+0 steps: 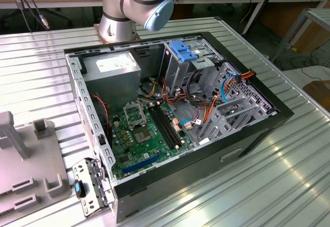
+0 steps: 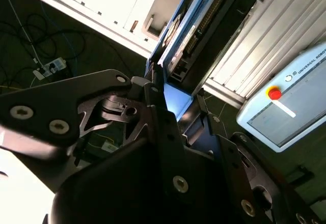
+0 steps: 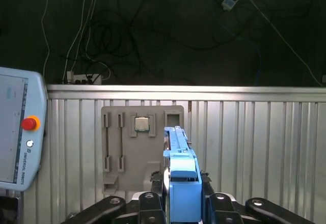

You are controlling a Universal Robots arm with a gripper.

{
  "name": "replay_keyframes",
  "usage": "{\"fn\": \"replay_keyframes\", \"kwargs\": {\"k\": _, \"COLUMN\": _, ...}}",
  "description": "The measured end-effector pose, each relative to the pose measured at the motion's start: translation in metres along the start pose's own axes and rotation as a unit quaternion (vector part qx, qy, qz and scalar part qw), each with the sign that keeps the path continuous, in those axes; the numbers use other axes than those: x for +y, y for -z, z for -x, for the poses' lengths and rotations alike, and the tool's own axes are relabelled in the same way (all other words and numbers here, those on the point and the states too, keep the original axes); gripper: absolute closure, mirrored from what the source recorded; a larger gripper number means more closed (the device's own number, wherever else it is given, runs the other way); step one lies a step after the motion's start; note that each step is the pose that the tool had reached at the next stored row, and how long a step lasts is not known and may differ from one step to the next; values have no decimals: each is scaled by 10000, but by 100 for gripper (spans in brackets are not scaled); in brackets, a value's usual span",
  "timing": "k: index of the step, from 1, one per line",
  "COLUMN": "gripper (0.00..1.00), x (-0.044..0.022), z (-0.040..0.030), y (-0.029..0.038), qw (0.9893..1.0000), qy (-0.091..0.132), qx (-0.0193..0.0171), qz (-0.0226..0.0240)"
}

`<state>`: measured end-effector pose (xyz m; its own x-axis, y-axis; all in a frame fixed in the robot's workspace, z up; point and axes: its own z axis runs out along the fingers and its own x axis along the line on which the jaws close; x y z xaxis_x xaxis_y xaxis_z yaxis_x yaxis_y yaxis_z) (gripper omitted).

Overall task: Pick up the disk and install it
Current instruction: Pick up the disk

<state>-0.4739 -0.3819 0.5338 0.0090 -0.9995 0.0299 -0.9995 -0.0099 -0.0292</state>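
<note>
The gripper (image 3: 181, 206) clamps the disk (image 3: 181, 178), which stands on its edge between the jaws, with open space on both sides above the ribbed table (image 3: 254, 147). A grey fixture tray (image 3: 114, 147) holds a processor chip (image 3: 141, 124). The open computer case (image 1: 180, 178) contains a motherboard (image 1: 139, 134) and cables (image 1: 206, 108).

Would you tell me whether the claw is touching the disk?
Touching: in the first wrist view the claw grips the disk from both sides.
</note>
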Motion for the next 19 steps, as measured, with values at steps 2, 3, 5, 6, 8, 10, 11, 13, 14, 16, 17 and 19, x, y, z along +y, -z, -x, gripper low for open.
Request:
{"fn": "replay_keyframes", "kwargs": {"k": 2, "gripper": 63, "x": -1, "z": -2, "y": 57, "qw": 10000, "qy": 0, "qx": 0, "qz": -1}}
{"fn": "replay_keyframes", "kwargs": {"k": 3, "gripper": 63, "x": -4, "z": -4, "y": 118, "qw": 10000, "qy": 0, "qx": 0, "qz": 0}}
{"fn": "replay_keyframes", "kwargs": {"k": 5, "gripper": 63, "x": -5, "z": -5, "y": 166, "qw": 10000, "qy": 0, "qx": 0, "qz": -2}}
{"fn": "replay_keyframes", "kwargs": {"k": 6, "gripper": 63, "x": -6, "z": -5, "y": 173, "qw": 10000, "qy": 0, "qx": 1, "qz": -6}}
{"fn": "replay_keyframes", "kwargs": {"k": 8, "gripper": 63, "x": -6, "z": -5, "y": 171, "qw": 10000, "qy": 0, "qx": 0, "qz": -8}}
{"fn": "replay_keyframes", "kwargs": {"k": 10, "gripper": 63, "x": -27, "z": -5, "y": 171, "qw": 10000, "qy": 0, "qx": 0, "qz": -8}}
{"fn": "replay_keyframes", "kwargs": {"k": 11, "gripper": 63, "x": -44, "z": -5, "y": 170, "qw": 10000, "qy": 0, "qx": 0, "qz": -8}}
{"fn": "replay_keyframes", "kwargs": {"k": 13, "gripper": 63, "x": -75, "z": -6, "y": 168, "qw": 10000, "qy": 0, "qx": 0, "qz": -8}}
{"fn": "replay_keyframes", "kwargs": {"k": 14, "gripper": 63, "x": -88, "z": -6, "y": 168, "qw": 10000, "qy": 0, "qx": 0, "qz": -8}}
{"fn": "replay_keyframes", "kwargs": {"k": 16, "gripper": 63, "x": -139, "z": -6, "y": 166, "qw": 10000, "qy": 0, "qx": 0, "qz": -8}}
{"fn": "replay_keyframes", "kwargs": {"k": 17, "gripper": 63, "x": -153, "z": -6, "y": 166, "qw": 10000, "qy": 0, "qx": 0, "qz": -8}}
{"fn": "replay_keyframes", "kwargs": {"k": 19, "gripper": 63, "x": -182, "z": -7, "y": 164, "qw": 10000, "qy": 0, "qx": 0, "qz": -8}}
